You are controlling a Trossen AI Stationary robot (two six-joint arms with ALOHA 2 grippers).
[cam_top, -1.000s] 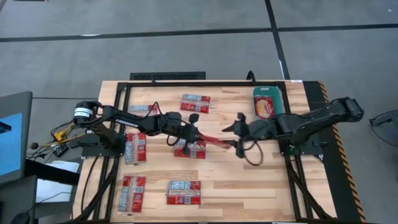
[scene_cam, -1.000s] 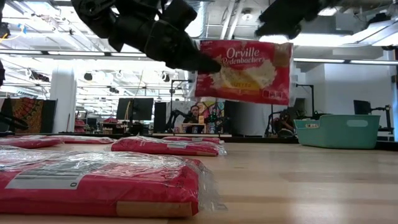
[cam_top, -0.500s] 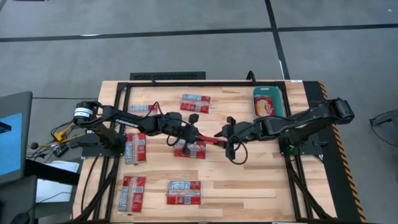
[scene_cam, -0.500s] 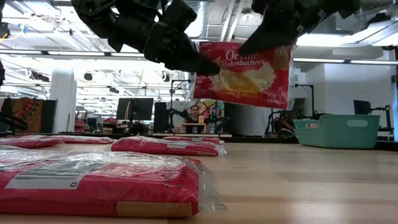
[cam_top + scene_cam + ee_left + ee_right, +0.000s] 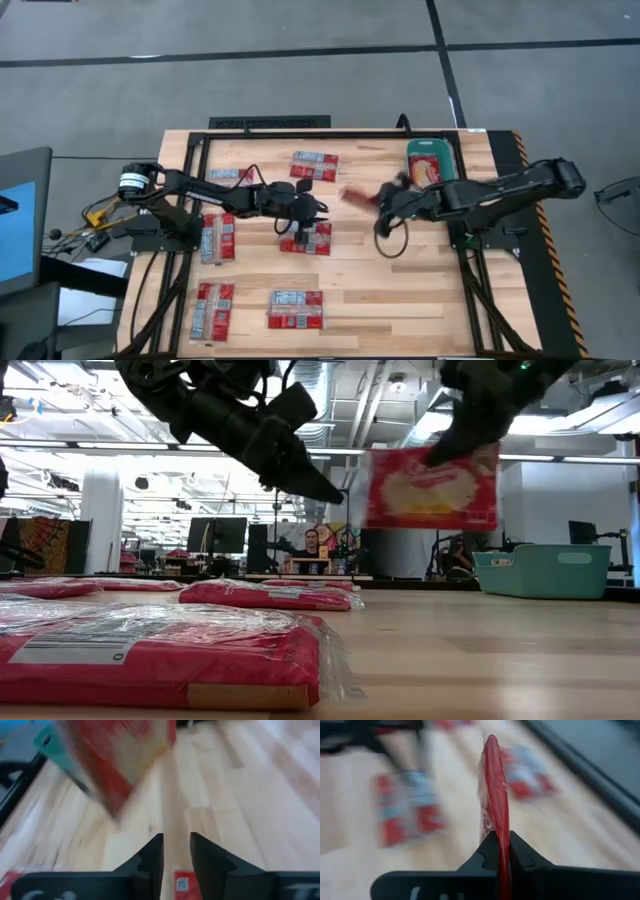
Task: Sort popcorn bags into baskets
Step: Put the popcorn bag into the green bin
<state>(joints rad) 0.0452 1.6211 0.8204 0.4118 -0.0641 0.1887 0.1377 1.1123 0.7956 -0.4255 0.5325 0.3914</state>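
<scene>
Hanging above the middle of the tabletop, a red popcorn bag is pinched by its top edge in the right gripper, whose fingers are clamped tight on the thin packet, as the right wrist view shows edge-on. The bag dangles upright, its long side roughly level, clear of the wood below. The teal basket sits near the far right corner of the tabletop, just beyond the right gripper and on that arm's own side, so the right arm is much the nearer one. One packet with a yellowish picture already lies flat inside the basket. The left gripper hovers over the middle of the tabletop above another packet; its fingers stand slightly apart with nothing between them. Five more packets lie flat on the tabletop: one near the far edge, one by the left arm's base, one on the left side, and two along the near edge.
</scene>
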